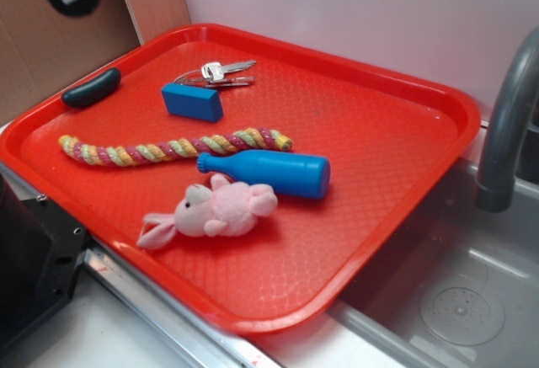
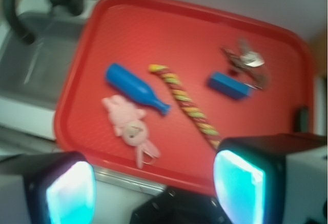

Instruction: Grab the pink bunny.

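Observation:
The pink bunny (image 1: pixel 215 210) lies on its side on the red tray (image 1: pixel 370 242), near the front edge, ears toward the left, just in front of the blue bottle (image 1: pixel 268 173). In the wrist view the bunny (image 2: pixel 131 127) lies below the bottle (image 2: pixel 134 87), ears pointing down. My gripper (image 2: pixel 154 188) is high above the tray's near edge, jaws wide apart with nothing between them; its pads (image 2: pixel 238 187) glow cyan. Part of the gripper shows at the top left of the exterior view.
On the tray lie a multicoloured twisted rope (image 1: pixel 173 147), a blue block (image 1: pixel 193 101), keys (image 1: pixel 221 72) and a dark oblong object (image 1: pixel 91 88). A sink (image 1: pixel 472 301) with a grey faucet (image 1: pixel 505 124) is to the right. A black fixture (image 1: pixel 34 267) stands at the front left.

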### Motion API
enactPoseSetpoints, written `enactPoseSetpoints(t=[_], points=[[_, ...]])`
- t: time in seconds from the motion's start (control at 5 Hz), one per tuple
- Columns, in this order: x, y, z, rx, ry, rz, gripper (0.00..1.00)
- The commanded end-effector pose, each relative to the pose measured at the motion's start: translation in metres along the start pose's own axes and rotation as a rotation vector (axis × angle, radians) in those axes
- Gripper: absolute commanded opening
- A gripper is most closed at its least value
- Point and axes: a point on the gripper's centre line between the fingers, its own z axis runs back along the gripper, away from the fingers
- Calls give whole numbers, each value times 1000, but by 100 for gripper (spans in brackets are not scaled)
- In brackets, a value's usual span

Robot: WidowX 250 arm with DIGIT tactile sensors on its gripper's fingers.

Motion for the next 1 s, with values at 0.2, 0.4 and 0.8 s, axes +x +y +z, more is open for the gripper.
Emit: enactPoseSetpoints(t=[0.2, 0.4, 0.8], points=[[8, -22, -66, 19, 0, -28, 100], [11, -21, -101, 13, 31, -68, 100], [-8, -21, -171, 24, 200, -122, 100]])
